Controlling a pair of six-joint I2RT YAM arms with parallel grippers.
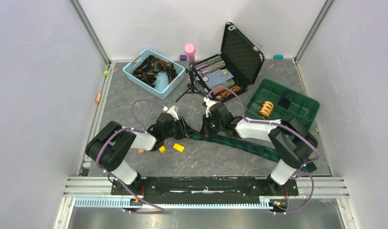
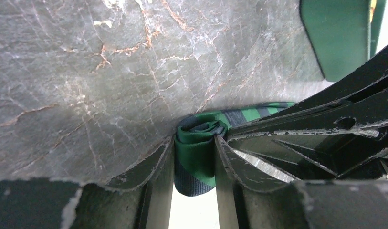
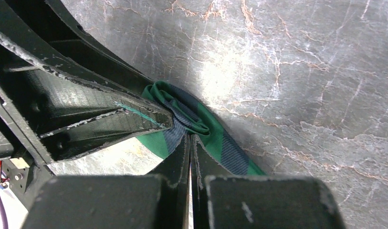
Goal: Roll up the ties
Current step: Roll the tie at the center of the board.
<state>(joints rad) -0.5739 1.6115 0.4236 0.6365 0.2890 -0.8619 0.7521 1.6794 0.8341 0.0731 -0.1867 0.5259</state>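
Observation:
A dark green-and-navy plaid tie [image 1: 249, 145] lies on the grey table, running from the centre out to the front right. Its near end is wound into a small roll [image 2: 196, 162]. My left gripper [image 1: 184, 129] is shut on that roll, one finger on each side [image 2: 195, 138]. My right gripper [image 1: 206, 126] faces it from the right. Its fingers are pressed together and the tips rest against the roll's side [image 3: 189, 136]. The tie's flat part [image 3: 225, 148] trails under the right fingers. More ties lie tangled in a blue basket [image 1: 153, 71].
An open black case [image 1: 239, 52] with rows of poker chips stands at the back. A green divided tray [image 1: 297, 107] at the right holds a yellow-orange roll [image 1: 266, 109]. A small tripod with a pink top [image 1: 189, 50] stands behind the grippers. Small orange blocks [image 1: 178, 147] lie in front.

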